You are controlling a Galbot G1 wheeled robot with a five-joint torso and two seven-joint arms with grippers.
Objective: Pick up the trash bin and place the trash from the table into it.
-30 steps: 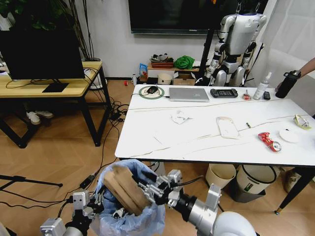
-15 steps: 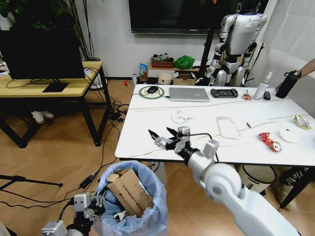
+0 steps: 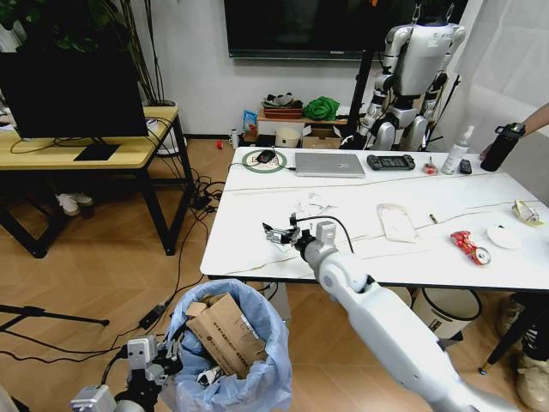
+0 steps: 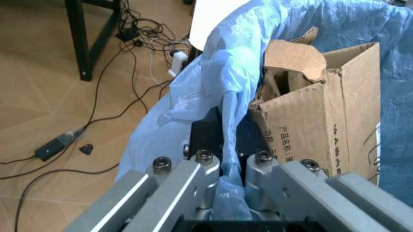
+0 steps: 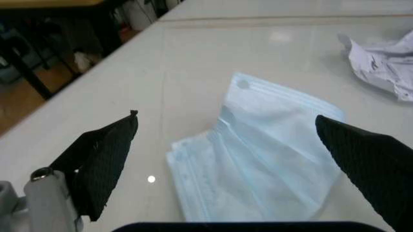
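Note:
The trash bin [image 3: 230, 369], lined with a light-blue bag, hangs low in front of the table [image 3: 257, 249]. My left gripper [image 3: 153, 359] [image 4: 227, 150] is shut on its rim and bag. A brown cardboard piece [image 3: 225, 333] [image 4: 326, 111] lies inside it. My right gripper [image 3: 276, 233] [image 5: 226, 118] is open just above the table's near-left part, its fingers straddling a flat light-blue face mask [image 5: 258, 164]. Crumpled white paper [image 3: 313, 202] [image 5: 380, 63] lies just beyond. Farther right lie a clear wrapper [image 3: 397, 221], a crushed red can [image 3: 470, 246] and a white lid [image 3: 503, 236].
A laptop [image 3: 329, 164], a controller and bottles [image 3: 499, 148] stand along the table's far edge. Under the table are a cream bin [image 3: 383, 305] and a white bin with black rim [image 3: 446, 313]. A yellow desk [image 3: 86, 153] and floor cables [image 3: 193, 202] are at left.
One second ago my right gripper held the cardboard over the bin. It let go, the cardboard dropped in, and the arm swung across to the table, open over the mask.

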